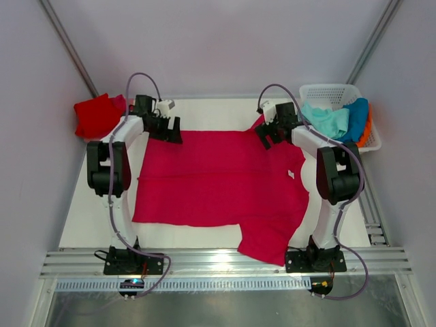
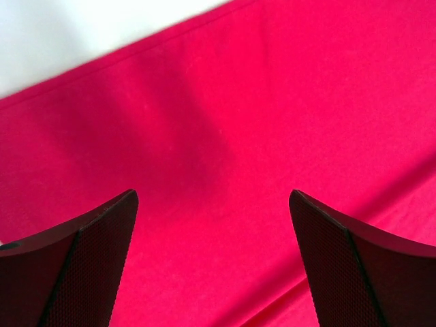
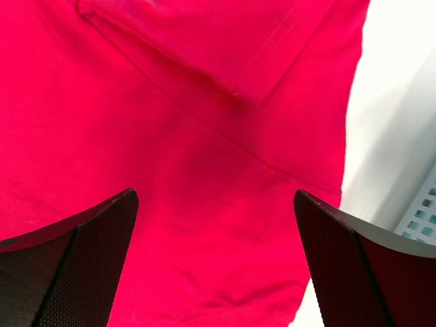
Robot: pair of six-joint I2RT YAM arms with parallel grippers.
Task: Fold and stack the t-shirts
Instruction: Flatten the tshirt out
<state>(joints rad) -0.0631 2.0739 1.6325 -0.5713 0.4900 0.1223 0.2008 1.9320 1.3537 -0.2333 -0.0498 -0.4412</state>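
Note:
A crimson-pink t-shirt lies spread flat across the table, one sleeve drooping toward the near right edge. My left gripper hovers open over the shirt's far left corner; in its wrist view the cloth fills the gap between the black fingers and nothing is pinched. At the far right corner my right gripper is open above a folded-over sleeve, its fingers wide apart over the fabric. A folded red t-shirt rests at the far left.
A white lattice basket at the far right holds mint-green, blue and orange t-shirts. Metal rails run along the near edge by the arm bases. Grey walls close in both sides.

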